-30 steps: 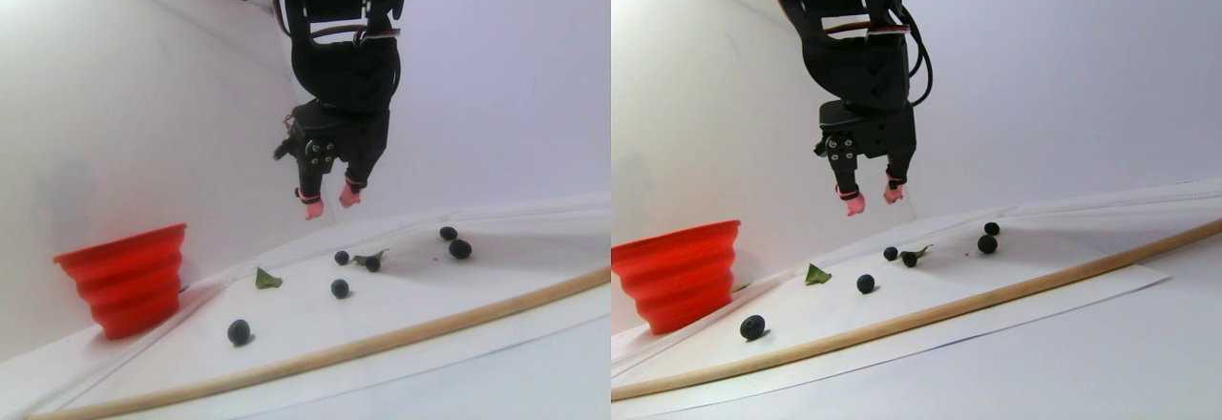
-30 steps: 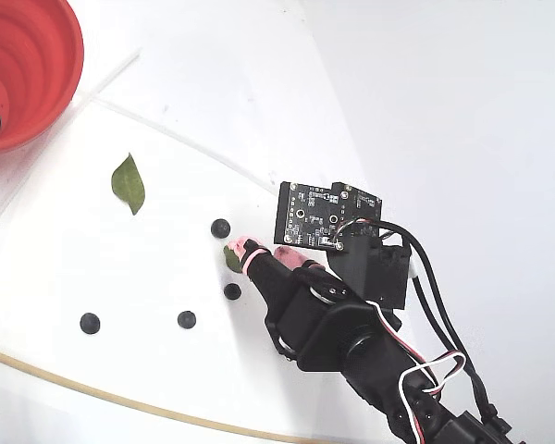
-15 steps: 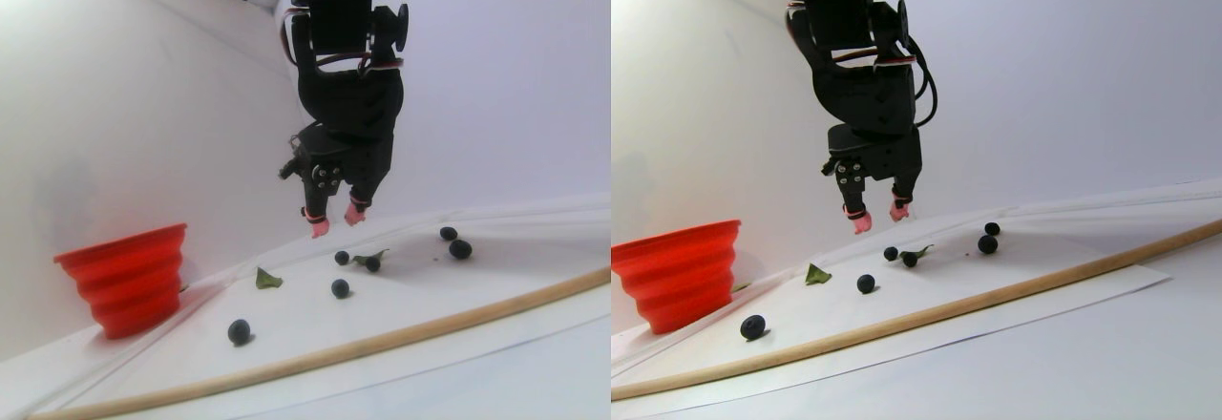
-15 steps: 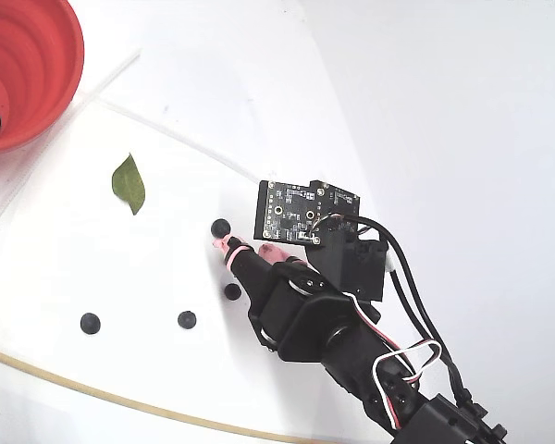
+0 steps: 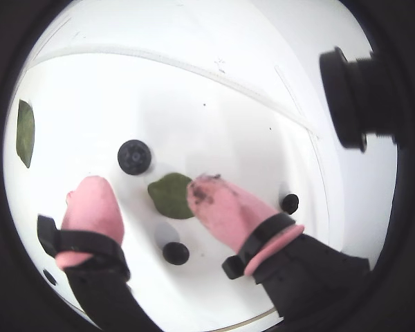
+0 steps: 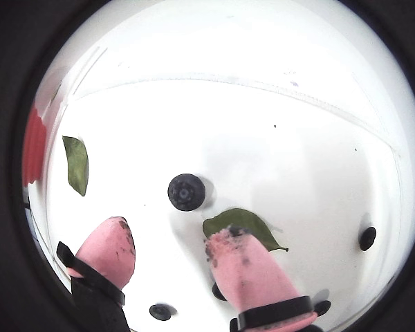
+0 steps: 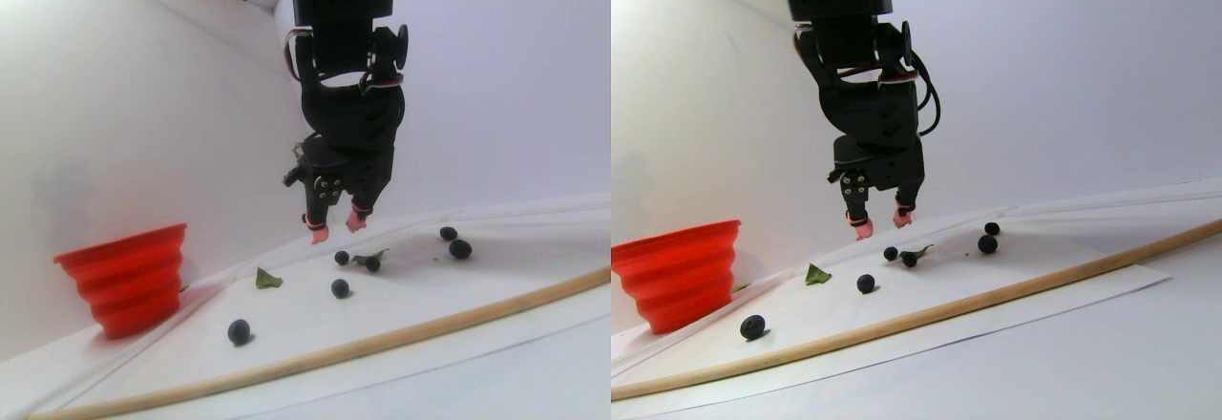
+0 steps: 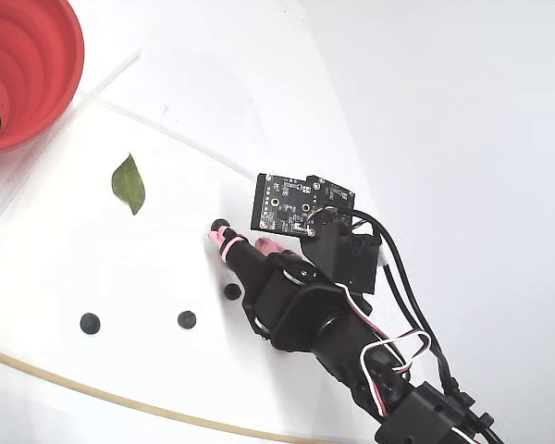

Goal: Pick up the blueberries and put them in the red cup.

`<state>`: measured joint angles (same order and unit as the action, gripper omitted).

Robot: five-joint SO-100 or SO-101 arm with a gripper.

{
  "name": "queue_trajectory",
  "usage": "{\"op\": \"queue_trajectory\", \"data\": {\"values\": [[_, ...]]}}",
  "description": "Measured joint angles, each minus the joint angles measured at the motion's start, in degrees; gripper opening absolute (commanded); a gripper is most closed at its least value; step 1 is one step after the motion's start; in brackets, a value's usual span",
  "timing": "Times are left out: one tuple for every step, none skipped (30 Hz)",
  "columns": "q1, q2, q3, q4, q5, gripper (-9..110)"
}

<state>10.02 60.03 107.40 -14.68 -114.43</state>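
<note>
- Lower than a second ago, the gripper [image 7: 334, 227] hangs just above the white sheet [image 8: 55, 268], pink fingertips [image 5: 93, 200] apart and empty.
- Its nearest blueberry [image 5: 134, 156] lies just ahead of the gap, toward the sheet's far edge; a green leaf [image 5: 171, 195] lies below one tip.
- Red cup [image 8: 18, 65] sits off the sheet's corner, two berries inside.

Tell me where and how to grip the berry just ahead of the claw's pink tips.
Probably straight down from above, pads closing across the berry's middle. It is a small round ball lying free on the white sheet, so any pair of opposite sides serves. The open claw hangs just short of it; keep the tips off the leaf beside it.
</note>
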Motion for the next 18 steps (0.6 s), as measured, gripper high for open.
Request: {"op": "queue_trajectory", "data": {"values": [[0.18, -0.35, -0.26, 0.00, 0.00, 21], [0.26, -0.79, -0.62, 0.00, 0.00, 21], [0.35, -1.05, -0.88, 0.00, 0.00, 21], [0.35, -1.41, -1.23, 0.00, 0.00, 21], [0.35, -1.76, -1.49, -0.18, 0.00, 21], [0.35, -2.11, -1.76, -0.26, 0.00, 21], [0.35, -2.37, -2.02, -0.26, 0.00, 21], [0.35, -2.72, -2.29, -0.26, 0.00, 21], [0.35, -2.99, -2.55, -0.26, 0.00, 21], [0.35, -3.08, -2.72, -0.26, 0.00, 21], [0.35, -3.25, -2.81, -0.26, 0.00, 21], [0.35, -3.52, -2.99, -0.26, 0.00, 21], [0.35, -3.96, -3.34, -0.26, 0.00, 21], [0.35, -4.39, -3.69, -0.26, 0.00, 21], [0.35, -4.83, -4.13, -0.26, 0.00, 21], [0.35, -5.36, -4.66, -0.26, 0.00, 21], [0.35, -5.63, -5.01, -0.26, 0.00, 21], [0.35, -5.98, -5.36, -0.26, 0.00, 21]]}}
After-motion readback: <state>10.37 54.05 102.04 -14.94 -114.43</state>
